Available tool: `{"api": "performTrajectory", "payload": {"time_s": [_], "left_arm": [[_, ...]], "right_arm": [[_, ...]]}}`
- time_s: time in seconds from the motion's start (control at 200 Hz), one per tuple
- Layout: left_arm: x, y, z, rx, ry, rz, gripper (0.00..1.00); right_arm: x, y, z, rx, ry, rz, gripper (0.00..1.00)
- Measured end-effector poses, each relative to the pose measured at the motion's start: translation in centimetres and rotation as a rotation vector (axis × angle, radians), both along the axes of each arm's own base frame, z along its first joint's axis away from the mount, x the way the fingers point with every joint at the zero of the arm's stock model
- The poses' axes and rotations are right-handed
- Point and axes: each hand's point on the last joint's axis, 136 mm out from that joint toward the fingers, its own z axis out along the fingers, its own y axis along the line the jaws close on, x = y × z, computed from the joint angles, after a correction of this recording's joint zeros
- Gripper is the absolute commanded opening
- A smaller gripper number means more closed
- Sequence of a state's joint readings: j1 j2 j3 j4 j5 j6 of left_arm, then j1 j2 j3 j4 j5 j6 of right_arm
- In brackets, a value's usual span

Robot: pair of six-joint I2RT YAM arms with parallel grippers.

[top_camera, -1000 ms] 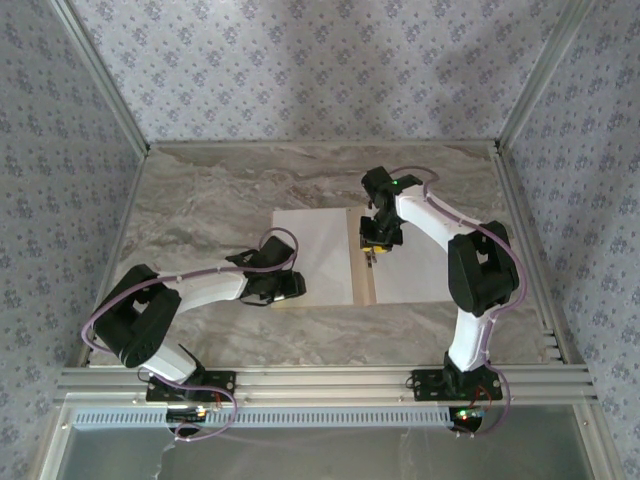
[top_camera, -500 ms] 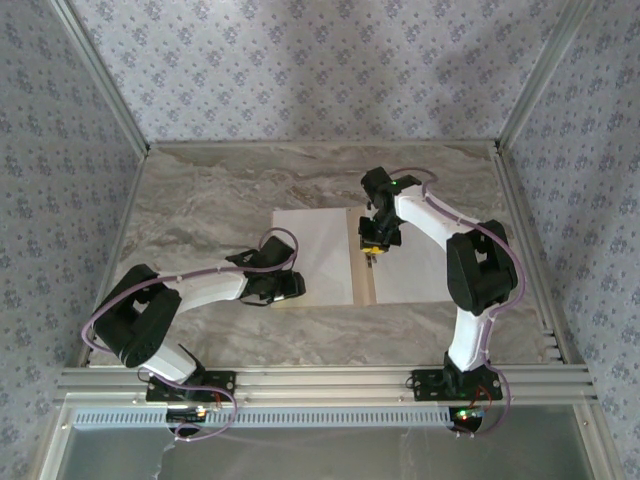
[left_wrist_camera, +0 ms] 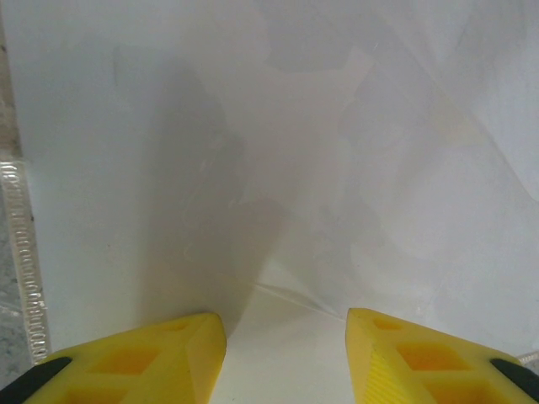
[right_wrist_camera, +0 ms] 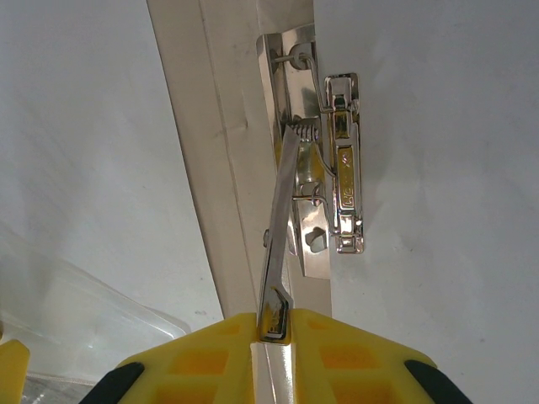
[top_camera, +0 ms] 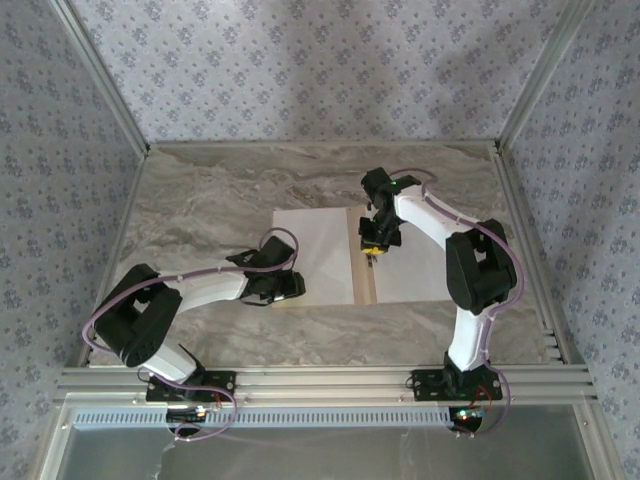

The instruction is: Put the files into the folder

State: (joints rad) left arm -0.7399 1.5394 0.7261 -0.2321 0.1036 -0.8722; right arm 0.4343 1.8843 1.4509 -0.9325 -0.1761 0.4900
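The folder [top_camera: 362, 280] lies open in the middle of the worktop [top_camera: 220, 200] with the clear plastic files [top_camera: 320, 240] on its left half only, and its white lining on each side of the tan spine, where the metal clip [right_wrist_camera: 341, 168] sits. In the last second the sheets have not shifted, but my right pincer [right_wrist_camera: 274, 330] has narrowed onto the clip's lever [right_wrist_camera: 282, 210] and now pinches its tip, so I judge the clamp is about to be worked to fasten the files in. My left pincer [left_wrist_camera: 286, 337] stays over the left half's near left corner, jaws half apart and gripping nothing; I cannot tell whether it presses the files.
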Motion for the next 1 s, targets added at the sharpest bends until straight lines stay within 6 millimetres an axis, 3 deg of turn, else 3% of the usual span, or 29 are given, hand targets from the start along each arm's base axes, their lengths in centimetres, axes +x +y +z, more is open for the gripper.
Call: {"api": "performTrajectory", "payload": {"time_s": [0.999], "left_arm": [[0.1, -0.1, -0.1, 0.001, 0.002, 0.0, 0.43]], "right_arm": [[-1.2, -1.0, -1.5, -0.076, 0.022, 0.023, 0.13]]}}
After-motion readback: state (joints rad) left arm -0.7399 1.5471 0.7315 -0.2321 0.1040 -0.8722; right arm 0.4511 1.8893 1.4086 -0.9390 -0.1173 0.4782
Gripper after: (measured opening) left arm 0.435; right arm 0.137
